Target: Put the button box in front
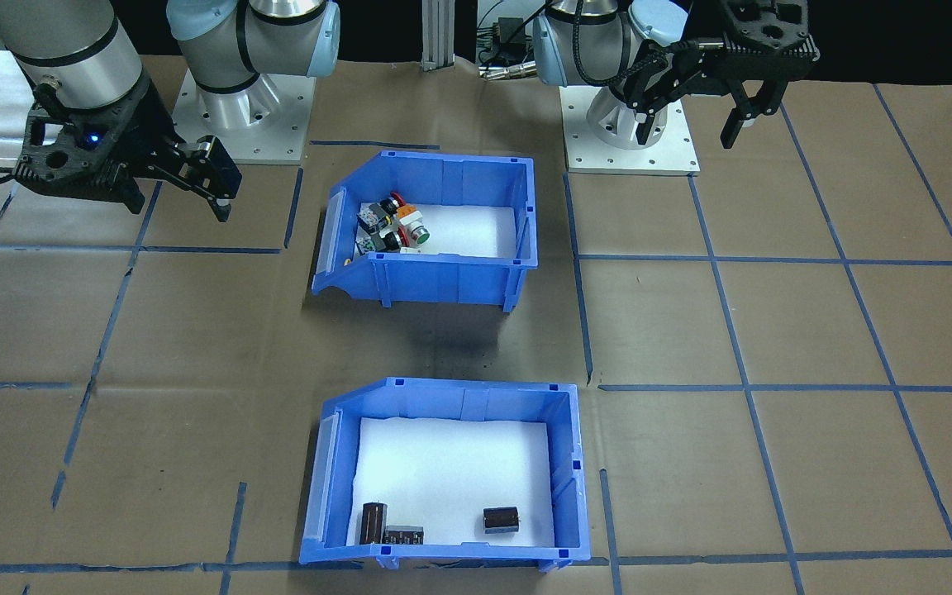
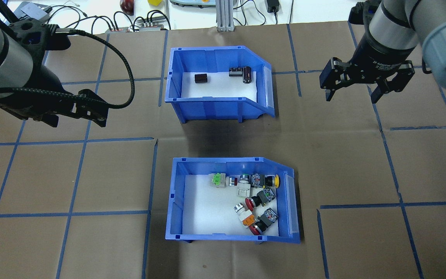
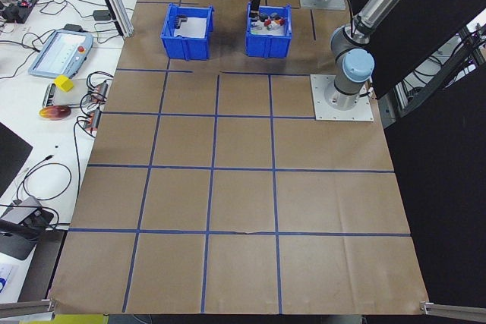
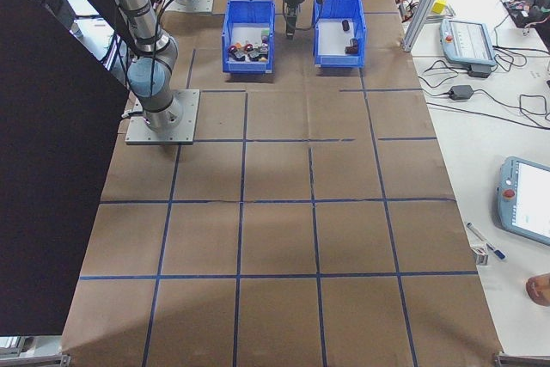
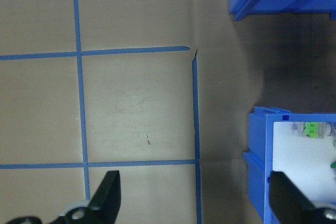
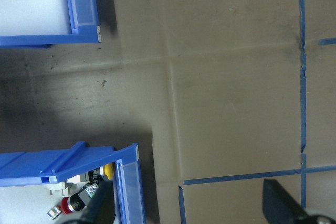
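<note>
The button box (image 2: 231, 203) sits on the table between and below both spread, empty pairs of jaws (untouched). The right gripper (image 2: 352, 90) should descend squarely over its sloped lip; the left gripper (image 2: 76, 117) can steady the opposite wall

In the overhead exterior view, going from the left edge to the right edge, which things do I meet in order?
left gripper → bin with black cylinders → button box → right gripper

A second blue bin (image 2: 215, 83) sits on the taped brown counter (image 2: 91, 174), holding black cylinders (image 2: 247, 74) on white liner.
</note>
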Robot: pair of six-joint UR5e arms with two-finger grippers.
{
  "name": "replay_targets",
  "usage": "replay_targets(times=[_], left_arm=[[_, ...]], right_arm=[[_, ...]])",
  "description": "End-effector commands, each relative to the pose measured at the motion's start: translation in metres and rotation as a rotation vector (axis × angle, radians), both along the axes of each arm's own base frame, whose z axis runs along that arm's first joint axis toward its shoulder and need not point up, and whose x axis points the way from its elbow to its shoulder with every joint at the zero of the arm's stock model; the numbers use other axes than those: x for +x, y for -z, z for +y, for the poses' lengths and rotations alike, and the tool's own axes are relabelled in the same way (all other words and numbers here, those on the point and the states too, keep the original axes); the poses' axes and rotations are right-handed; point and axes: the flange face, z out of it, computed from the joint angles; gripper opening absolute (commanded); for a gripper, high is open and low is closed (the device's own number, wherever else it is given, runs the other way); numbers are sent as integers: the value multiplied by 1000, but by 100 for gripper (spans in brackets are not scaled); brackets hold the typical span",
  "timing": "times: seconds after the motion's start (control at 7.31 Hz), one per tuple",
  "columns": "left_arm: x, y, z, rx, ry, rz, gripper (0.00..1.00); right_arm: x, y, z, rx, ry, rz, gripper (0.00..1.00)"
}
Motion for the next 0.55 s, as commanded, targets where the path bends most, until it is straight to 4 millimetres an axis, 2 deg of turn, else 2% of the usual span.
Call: replay_targets(times=[0.0, 0.41], left_arm=[[0, 0, 0, 1, 0, -3, 99], [1, 0, 0, 1, -2, -3, 99]], right_arm=[[-1, 4, -1, 6, -6, 6, 100], [0, 4, -1, 7, -6, 3, 100]])
